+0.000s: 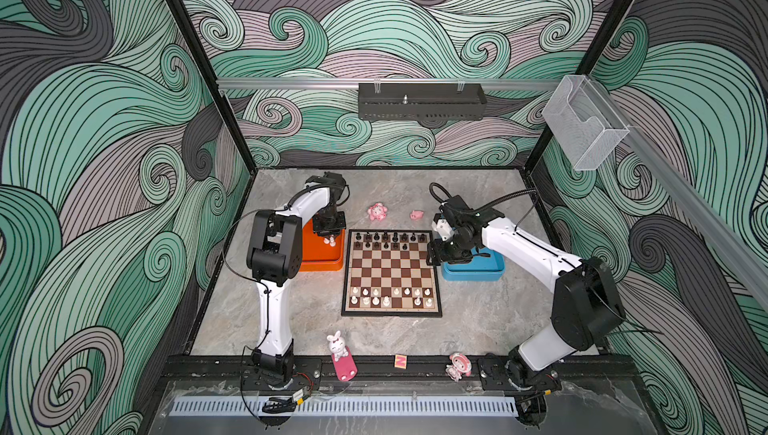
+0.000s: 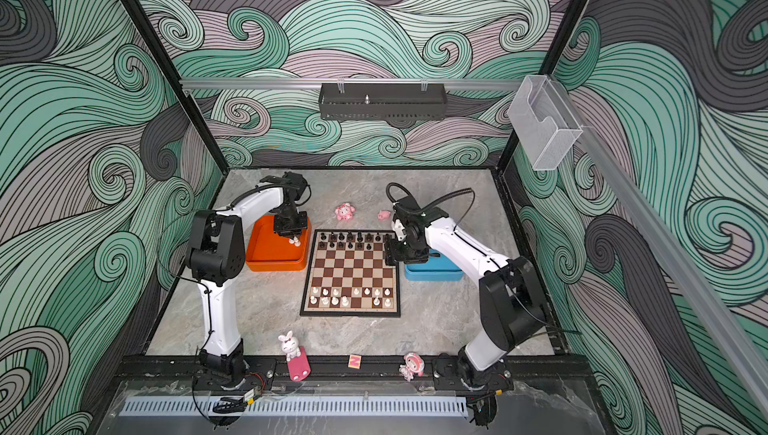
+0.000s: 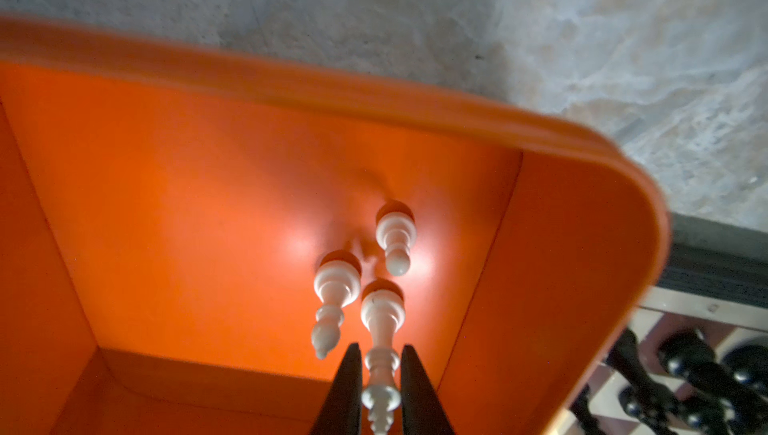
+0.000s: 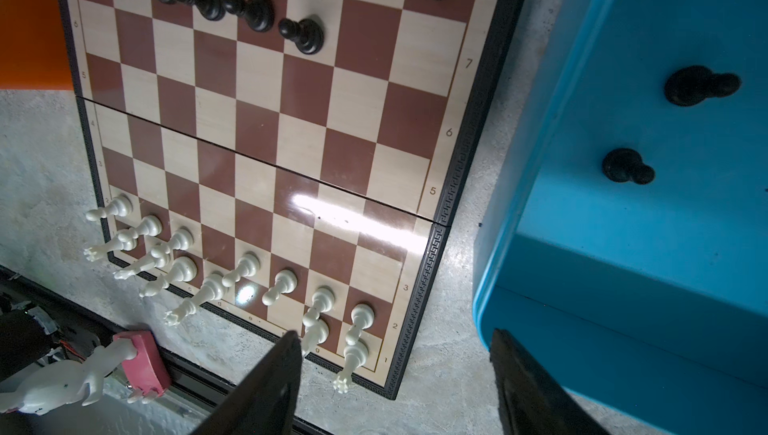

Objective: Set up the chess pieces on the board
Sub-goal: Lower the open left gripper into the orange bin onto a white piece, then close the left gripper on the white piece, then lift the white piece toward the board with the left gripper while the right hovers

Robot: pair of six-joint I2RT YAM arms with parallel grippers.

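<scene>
The board (image 1: 390,271) lies mid-table, with black chess pieces (image 1: 386,239) in its far rows and white chess pieces (image 1: 386,296) in its near rows. My left gripper (image 3: 377,387) reaches down into the orange tray (image 3: 291,92), partly open around the top of a tall white piece (image 3: 380,320) that stands on the tray floor. Two more white pieces (image 3: 334,287) (image 3: 395,237) stand beside it. My right gripper (image 4: 395,341) hangs open and empty between the board's right edge (image 4: 440,221) and the blue tray (image 4: 623,246), which holds two black pieces (image 4: 700,85) (image 4: 627,167).
Two pink toys (image 1: 377,211) (image 1: 416,214) lie behind the board. At the front rail stand a white bunny on a pink base (image 1: 338,347), a small lettered block (image 1: 400,361) and a pink figurine (image 1: 458,366). The trays (image 1: 320,262) (image 1: 473,274) flank the board.
</scene>
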